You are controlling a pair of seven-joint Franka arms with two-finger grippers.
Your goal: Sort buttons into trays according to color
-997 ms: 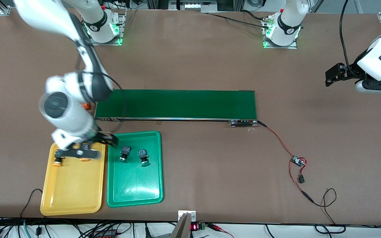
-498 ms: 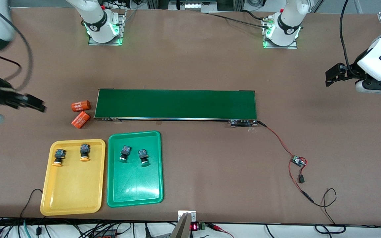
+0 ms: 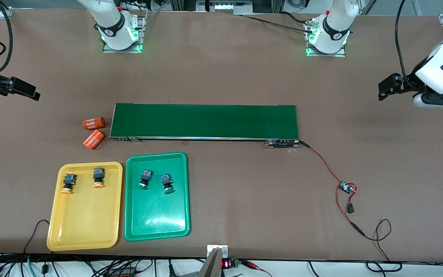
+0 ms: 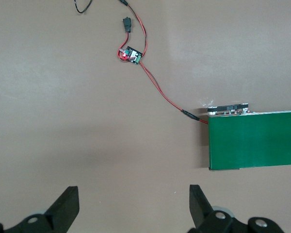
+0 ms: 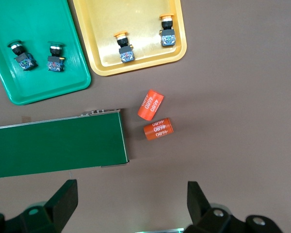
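Brown tabletop lay under my left gripper [image 4: 131,206] and right gripper [image 5: 131,206], both spread wide, empty, parked at opposite table ends. Both yellow-capped buttons [image 3: 69,183] sat in the yellow tray [image 3: 85,227], both green-capped buttons [image 3: 145,179] in the green tray [image 3: 156,223]; sorting looked finished. Two orange cylinders [image 3: 93,123] read "4680".

Glossy plastic trays [image 3: 85,227], matt table [image 3: 221,77]

A robotics lab bench, this one: two white arm bases [image 3: 118,29] bolted to a brown table [image 3: 225,73], green status lights glowing, a small conveyor belt [image 3: 205,121] wired to a bare circuit board [image 3: 347,187], cables [image 3: 52,265] bunched along the near edge.
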